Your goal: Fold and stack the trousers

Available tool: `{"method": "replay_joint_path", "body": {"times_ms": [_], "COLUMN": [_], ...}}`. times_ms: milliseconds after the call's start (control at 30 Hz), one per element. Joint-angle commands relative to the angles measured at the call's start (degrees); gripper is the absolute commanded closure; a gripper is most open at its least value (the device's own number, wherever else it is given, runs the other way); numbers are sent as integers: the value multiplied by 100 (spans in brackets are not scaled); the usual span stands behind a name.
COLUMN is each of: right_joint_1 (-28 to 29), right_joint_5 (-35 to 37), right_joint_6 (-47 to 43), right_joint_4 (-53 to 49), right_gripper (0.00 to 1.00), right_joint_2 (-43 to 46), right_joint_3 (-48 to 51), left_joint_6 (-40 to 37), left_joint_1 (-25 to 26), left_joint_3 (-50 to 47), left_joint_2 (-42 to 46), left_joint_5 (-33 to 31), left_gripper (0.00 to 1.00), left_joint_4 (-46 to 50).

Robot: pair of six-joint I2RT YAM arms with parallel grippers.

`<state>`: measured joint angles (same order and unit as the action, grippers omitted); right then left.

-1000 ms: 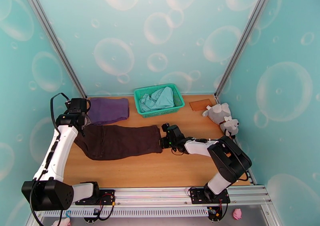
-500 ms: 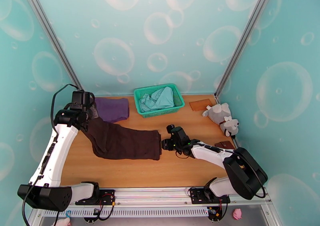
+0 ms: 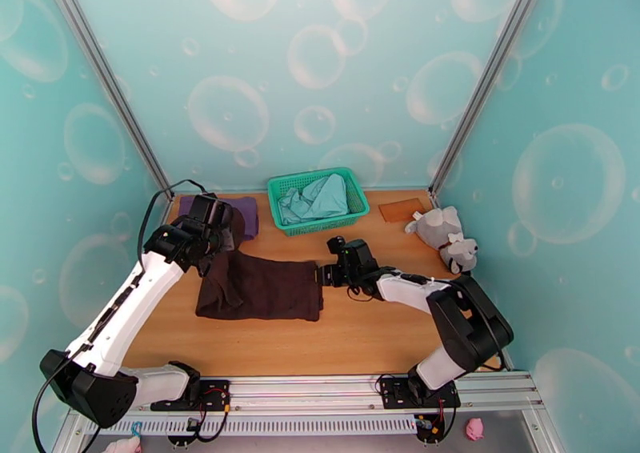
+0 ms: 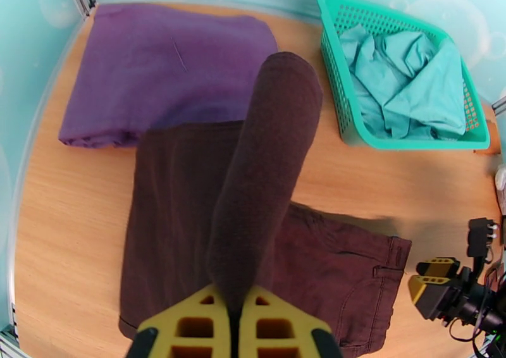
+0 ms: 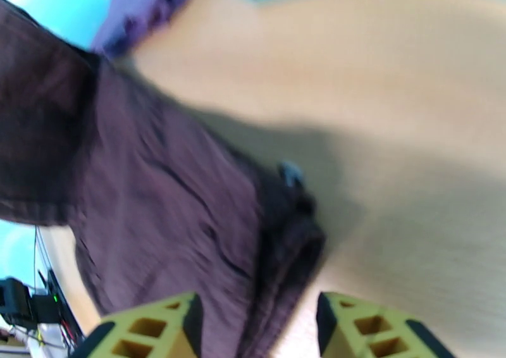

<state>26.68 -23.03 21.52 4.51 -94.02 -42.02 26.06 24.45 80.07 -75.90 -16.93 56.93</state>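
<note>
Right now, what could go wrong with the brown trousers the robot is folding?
1. The left gripper pinches only a narrow bunch of the trousers up in the air, so the fabric might slip out or land crooked.
2. The right gripper is open at the waistband, not holding it, so the whole pair could slide when pulled.
3. The lifted part hangs close to the purple cloth and might drag it.

The trousers (image 5: pixel 158 214) are blurred and cut off leftward in the right wrist view
</note>
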Motion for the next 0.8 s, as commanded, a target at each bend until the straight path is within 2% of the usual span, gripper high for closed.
{"method": "replay_joint_path", "body": {"times_ms": [0, 133, 300, 467, 533, 767], "right_joint_1": [98, 118, 57, 66, 73, 93], "right_joint_5": [10, 445, 321, 251, 187, 92], "right_joint_6": [-3, -25, -16, -64, -102, -122], "right_joint_4": [137, -42, 26, 123, 200, 274], "right_gripper": [55, 59, 64, 64, 64, 64], "right_joint_2": [-168, -203, -336, -300, -282, -385], "right_joint_3": [-52, -70, -78, -35, -4, -43], "left_joint_6": [201, -97, -511, -778, -1143, -2007], "left_joint_1": [3, -287, -1017, -1512, -1641, -1698], "left_joint_3": [164, 530, 267, -155, -223, -429], "left_joint_2": [122, 260, 310, 384, 491, 888], "left_joint_5": [-533, -1149, -1931, -2466, -2589, -2780], "left_gripper": [100, 100, 100, 100, 100, 100], "left_joint_4": [-144, 377, 595, 356, 121, -802]}}
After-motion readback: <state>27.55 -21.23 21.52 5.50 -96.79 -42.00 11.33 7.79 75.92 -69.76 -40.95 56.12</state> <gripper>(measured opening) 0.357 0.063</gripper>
